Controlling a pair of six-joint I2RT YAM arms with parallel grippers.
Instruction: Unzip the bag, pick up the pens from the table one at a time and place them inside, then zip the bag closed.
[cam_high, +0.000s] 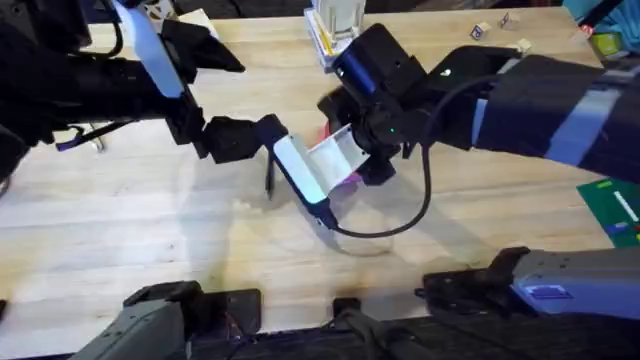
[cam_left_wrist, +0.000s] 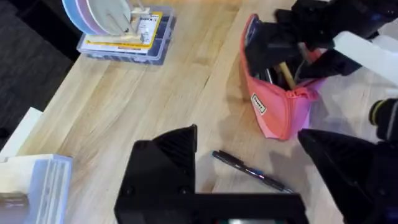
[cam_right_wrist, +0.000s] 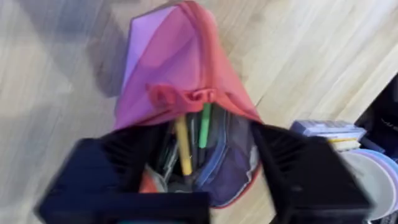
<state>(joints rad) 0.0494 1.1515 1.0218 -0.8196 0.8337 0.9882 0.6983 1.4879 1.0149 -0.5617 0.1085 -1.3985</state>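
**Pouch open as last pen waits on the table**

On the butcher-block table (cam_left_wrist: 124, 106), we have our two arms meeting near the middle, each with a job. The pink pencil pouch (cam_left_wrist: 273, 109) sits there with its zipper already undone, its dark mouth gaping; a yellow pen (cam_right_wrist: 182, 146) and a green one beside it stand inside among other contents. Our right gripper (cam_right_wrist: 199, 180) is at the pouch's open end, its black fingers spread wide on either side of the mouth, and we judge this is to let go of a pen into the pouch. Our left gripper (cam_left_wrist: 249, 180) hangs well above the table with its fingers apart and nothing between them, positioned over the slim dark pen (cam_left_wrist: 252, 171) that lies flat on the wood just beside the pouch. We read that as the approach for the next pick; the zipping is not yet begun
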